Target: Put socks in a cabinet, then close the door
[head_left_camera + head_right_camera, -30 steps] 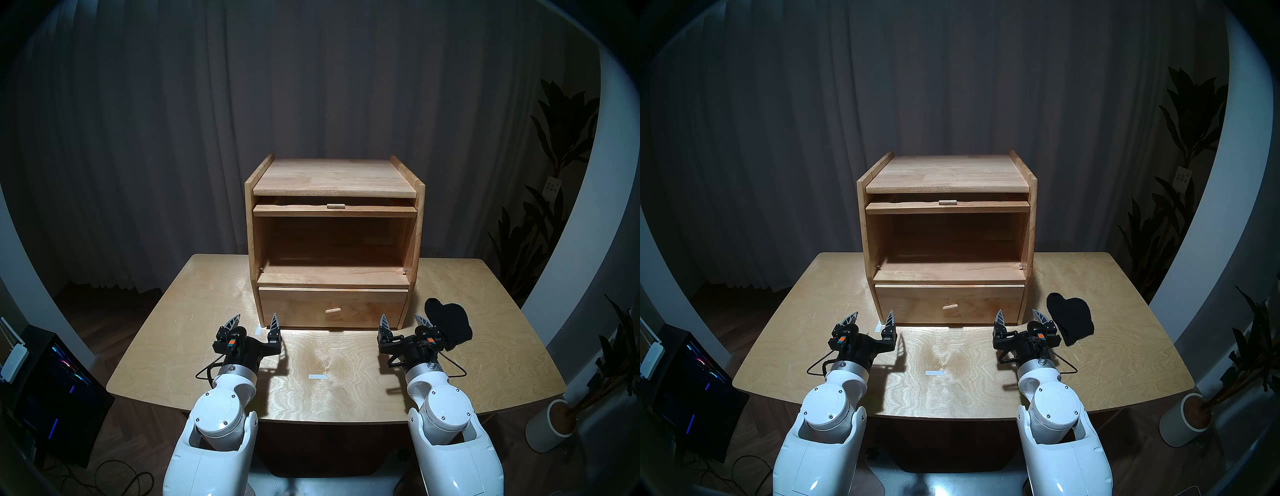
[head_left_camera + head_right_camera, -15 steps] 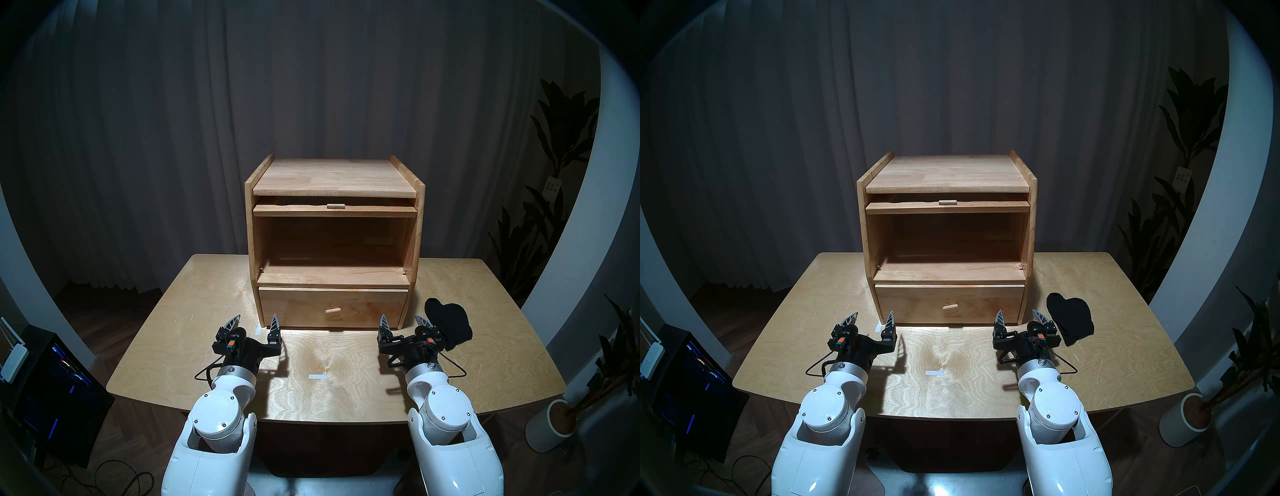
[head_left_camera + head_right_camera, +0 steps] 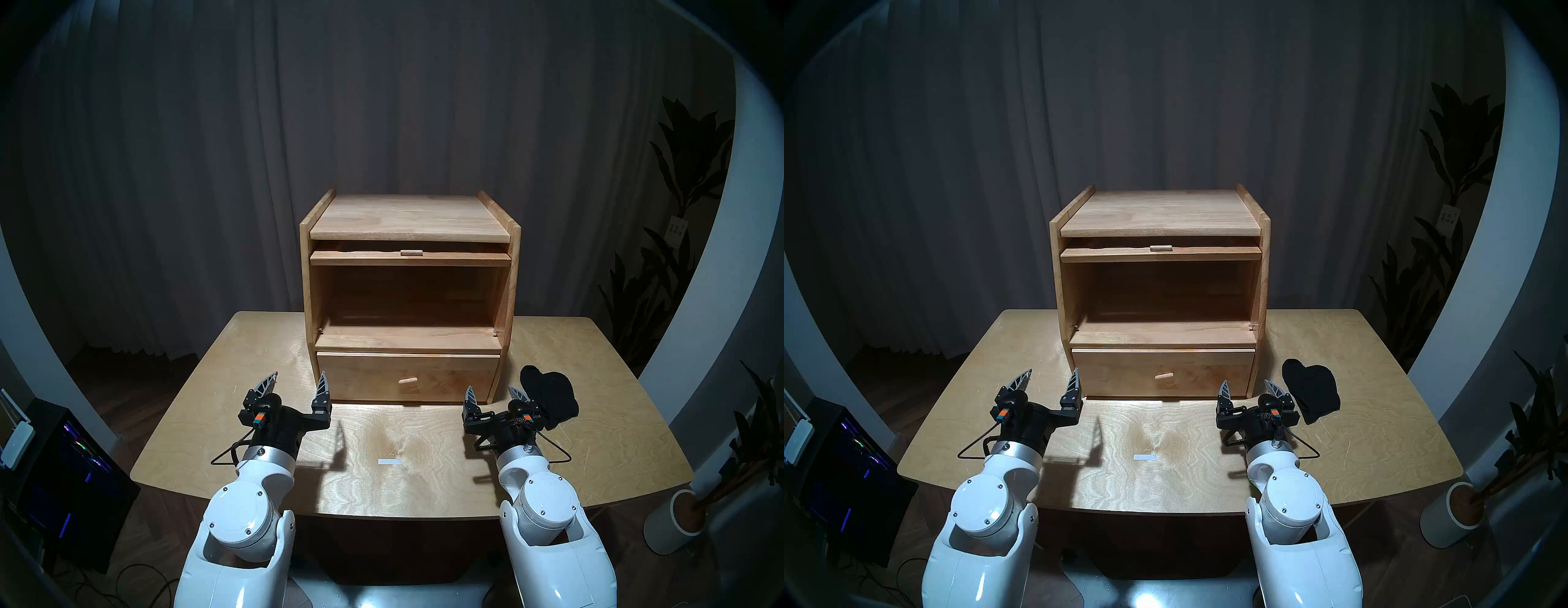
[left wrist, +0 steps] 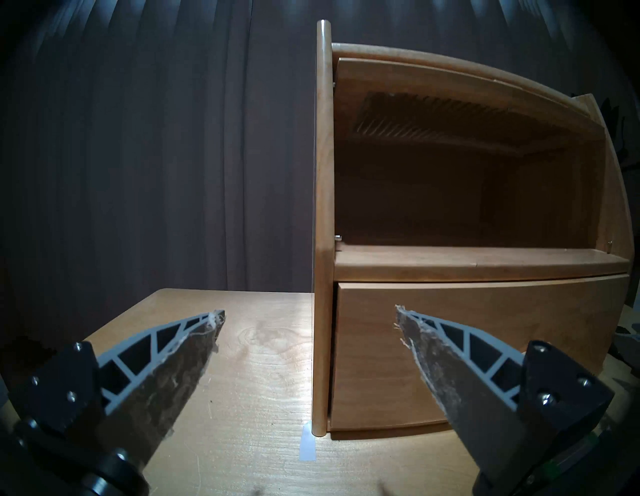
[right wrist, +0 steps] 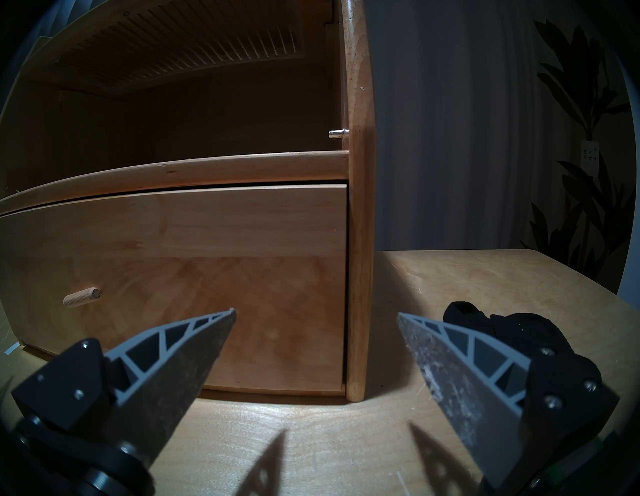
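The socks (image 3: 550, 397) lie in a black heap on the table (image 3: 615, 424), just right of the cabinet's lower right corner and apart from it; in the right wrist view they (image 5: 512, 329) sit behind the right finger of that gripper, and whether fabric and finger touch cannot be told. The cabinet (image 3: 409, 220) stands at the middle back of the table with its upper compartment open and bare. The door (image 3: 409, 257) is swung up and slid in flat under the top board, its front edge and small tab handle (image 3: 411, 252) showing; from below, the left wrist view shows its ribbed window (image 4: 467, 128) as the compartment's ceiling. The drawer (image 3: 407, 375) beneath is shut, its peg knob (image 3: 408, 380) sticking out. The right gripper (image 3: 494, 392) hovers low over the table in front of the cabinet's right corner post, fingers spread wide and holding nothing, the socks just to its right. The left gripper (image 3: 297, 380) hangs above the table before the cabinet's left corner post, likewise wide open and empty, with the post (image 4: 320, 225) seen between its fingers. A white tape strip (image 3: 389, 461) lies on the table between the two arms, and another small tape piece (image 4: 308, 446) sits at the foot of the left post.
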